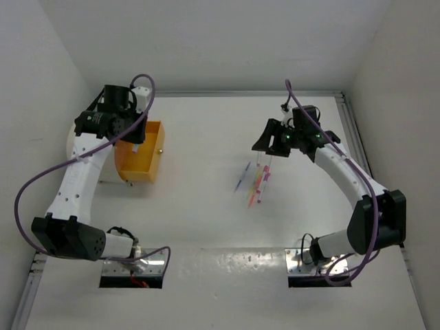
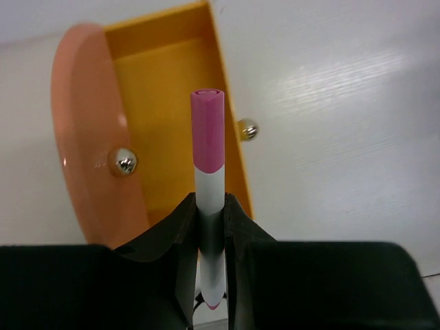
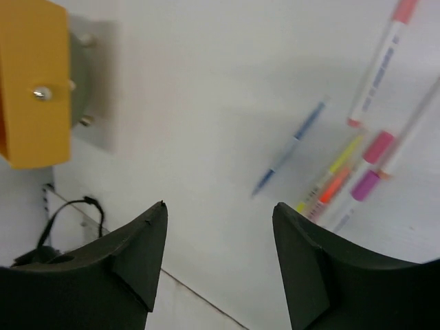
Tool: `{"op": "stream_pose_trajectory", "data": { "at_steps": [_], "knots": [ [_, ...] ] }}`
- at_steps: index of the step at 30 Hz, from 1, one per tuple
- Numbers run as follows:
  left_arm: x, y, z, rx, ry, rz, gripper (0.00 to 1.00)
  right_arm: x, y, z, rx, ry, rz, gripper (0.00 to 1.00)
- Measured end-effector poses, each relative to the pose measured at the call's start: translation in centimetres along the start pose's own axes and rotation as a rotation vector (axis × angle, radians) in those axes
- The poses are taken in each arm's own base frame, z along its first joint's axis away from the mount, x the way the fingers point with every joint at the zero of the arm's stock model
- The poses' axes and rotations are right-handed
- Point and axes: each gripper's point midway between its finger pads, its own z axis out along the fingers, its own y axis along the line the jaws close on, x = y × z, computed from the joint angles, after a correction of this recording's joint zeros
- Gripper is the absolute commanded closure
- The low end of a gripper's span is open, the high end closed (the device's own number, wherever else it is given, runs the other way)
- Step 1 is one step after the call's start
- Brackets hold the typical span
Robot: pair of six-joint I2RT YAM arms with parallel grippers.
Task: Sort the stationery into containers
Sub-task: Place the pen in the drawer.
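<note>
The left gripper (image 2: pixel 207 210) is clamped on a pink-white pen (image 2: pixel 207 158), whose pink cap is over the yellow-orange bin (image 2: pixel 158 38) at the desk's (image 1: pixel 206 137) 9 o'clock. The bin sits against the drum's round orange face (image 2: pixel 79 124). The right gripper (image 3: pixel 220 213) gapes wide, unladen, above the loose pens (image 3: pixel 377 146), with the blue pen (image 3: pixel 292 144) at their 9 o'clock.

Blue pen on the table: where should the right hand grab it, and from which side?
Mid-barrel of the blue pen, from straight above, closing across its length. It lies flat and thin, apart from the other pens, bare table along both sides. The right hand is open.
</note>
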Motion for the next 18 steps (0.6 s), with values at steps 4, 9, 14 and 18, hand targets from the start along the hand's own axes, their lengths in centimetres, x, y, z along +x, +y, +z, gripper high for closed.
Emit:
{"op": "stream_pose_trajectory", "data": {
  "at_steps": [4,9,14,18],
  "knots": [
    [1.9,1.8,1.0,-0.09,0.075,-0.008,0.87,1.4,-3.4,-0.2,0.078,0.04,0.017,0.41],
    [1.8,3.1,1.3,-0.159,0.082,-0.014,0.61,3.2,-6.9,-0.2,0.162,0.093,0.059,0.48],
    [1.7,4.0,2.2,-0.199,0.091,-0.024,0.39,4.7,-9.1,0.6,0.239,0.139,0.078,0.55],
    [2.0,4.5,2.9,-0.213,0.114,-0.032,0.34,5.5,-11.3,1.6,0.311,0.174,0.085,0.55]
  ]
}}
